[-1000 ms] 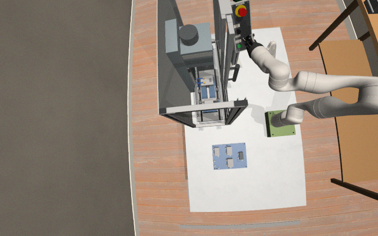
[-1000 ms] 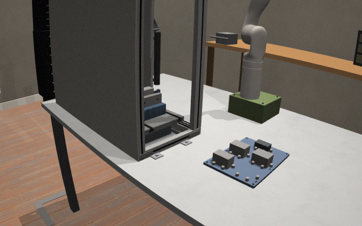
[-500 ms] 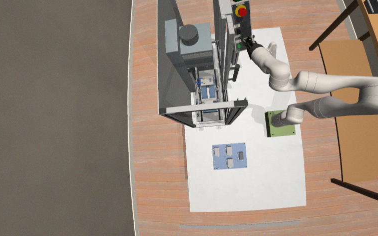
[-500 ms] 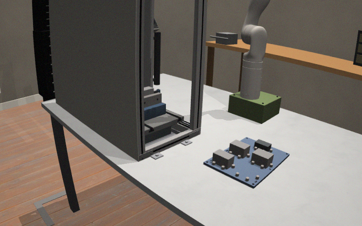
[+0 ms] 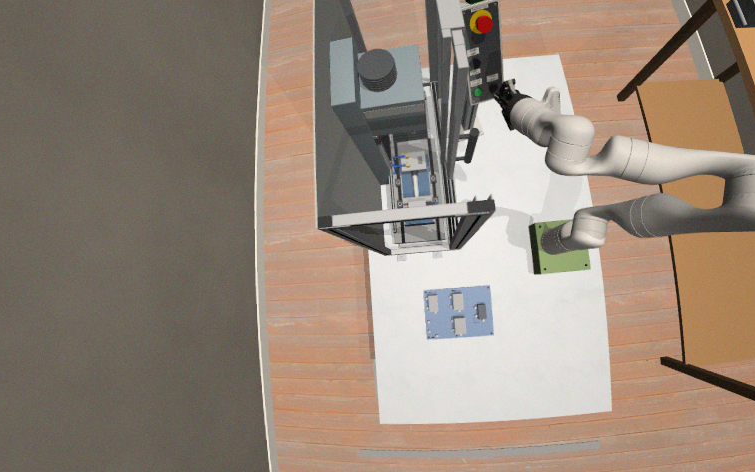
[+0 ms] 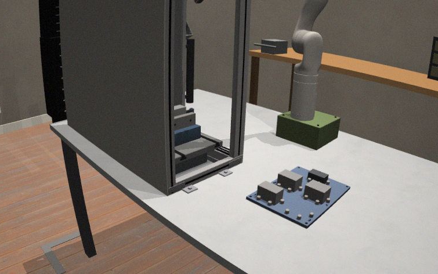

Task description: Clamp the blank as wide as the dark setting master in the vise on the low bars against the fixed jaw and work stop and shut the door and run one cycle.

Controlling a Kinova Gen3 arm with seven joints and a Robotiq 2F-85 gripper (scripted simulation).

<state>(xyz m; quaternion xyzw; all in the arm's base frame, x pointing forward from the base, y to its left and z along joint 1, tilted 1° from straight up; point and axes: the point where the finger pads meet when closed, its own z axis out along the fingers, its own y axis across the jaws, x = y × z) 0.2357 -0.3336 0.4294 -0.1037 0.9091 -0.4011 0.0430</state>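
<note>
I've got the black two-finger gripper (image 5: 501, 92) clenched empty at the grey control column (image 5: 484, 55), upper centre; three grey metal blanks (image 6: 289, 179) unmoved on the blue plate (image 6: 339, 190).

Three light grey blanks (image 6: 289, 179) (image 6: 270, 191) (image 6: 317, 190) and the smaller dark setting master (image 6: 317, 175) are seen upright between pegs on the blue plate (image 6: 336, 192), well apart from the claw (image 5: 501, 93) on the near side of the arm's base. The control column (image 5: 481, 52) is met just beside the shut, empty claw, its green CYCLE START button (image 5: 476, 92) close to the fingertips and the black VISE AIR knob (image 5: 475, 61) just beyond. The vise (image 5: 415, 184), blue-bodied, is seen through the guard's (image 5: 333, 152) see-through cover; whether a blank lies in it cannot be told.
</note>
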